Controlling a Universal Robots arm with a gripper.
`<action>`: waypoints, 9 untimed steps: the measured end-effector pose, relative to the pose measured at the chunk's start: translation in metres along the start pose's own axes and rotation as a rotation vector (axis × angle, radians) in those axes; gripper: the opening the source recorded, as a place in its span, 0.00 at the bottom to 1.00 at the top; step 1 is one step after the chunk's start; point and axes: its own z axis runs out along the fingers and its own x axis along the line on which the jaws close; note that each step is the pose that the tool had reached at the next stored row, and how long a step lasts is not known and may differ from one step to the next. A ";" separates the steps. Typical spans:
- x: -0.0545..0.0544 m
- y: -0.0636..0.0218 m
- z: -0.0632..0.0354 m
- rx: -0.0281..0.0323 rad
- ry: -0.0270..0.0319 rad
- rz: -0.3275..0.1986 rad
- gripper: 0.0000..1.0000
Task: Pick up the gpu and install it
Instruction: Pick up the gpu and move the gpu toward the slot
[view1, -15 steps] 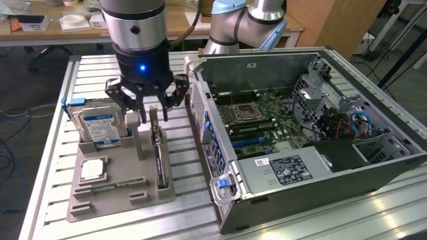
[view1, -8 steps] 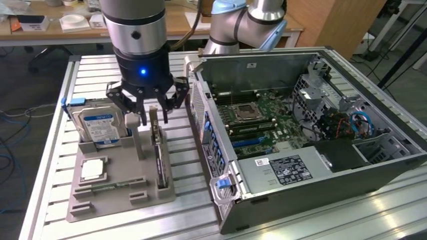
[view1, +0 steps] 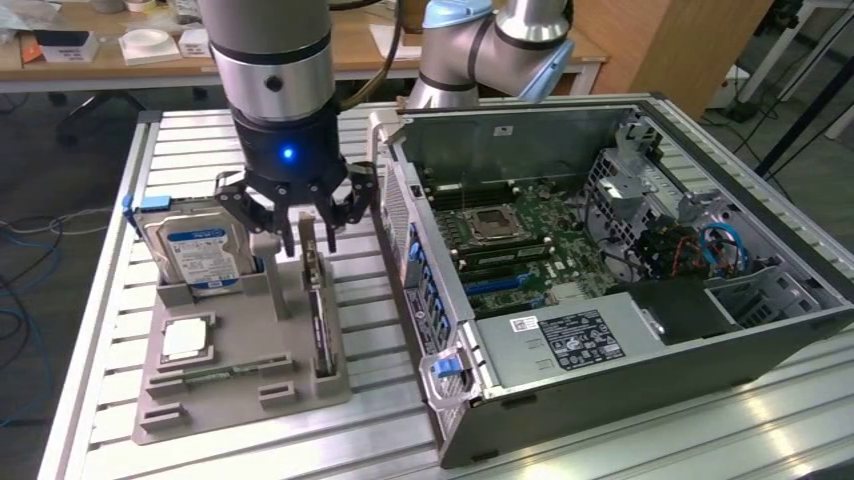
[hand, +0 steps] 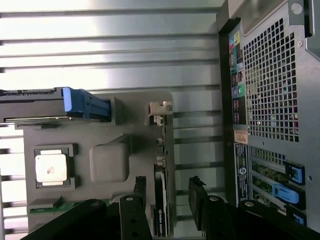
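Gripper (view1: 310, 235) poised over gpu (view1: 320, 310), jaws wide, nothing held.
Ext. view, centre-left: gpu stands edge-on in a slot of the grey tray (view1: 240, 395), on the tray side nearest the PC case (view1: 601, 330); its far end shows between the fingers (view1: 284, 236), card face can't be made out. Wrist view: one finger each side of the card w/ a gap both sides; card's end cut off at frame edge. Hard drive (view1: 200, 255) & CPU (view1: 187, 340) sit in same tray, toward ext. view's left.
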 end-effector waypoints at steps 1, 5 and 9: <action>0.000 -0.0001 0.0013 -0.0001 -0.0001 0.000 0.47; 0.000 -0.0004 0.0064 -0.0002 0.0000 0.000 0.47; 0.001 -0.0008 0.0128 -0.0007 0.0001 0.000 0.47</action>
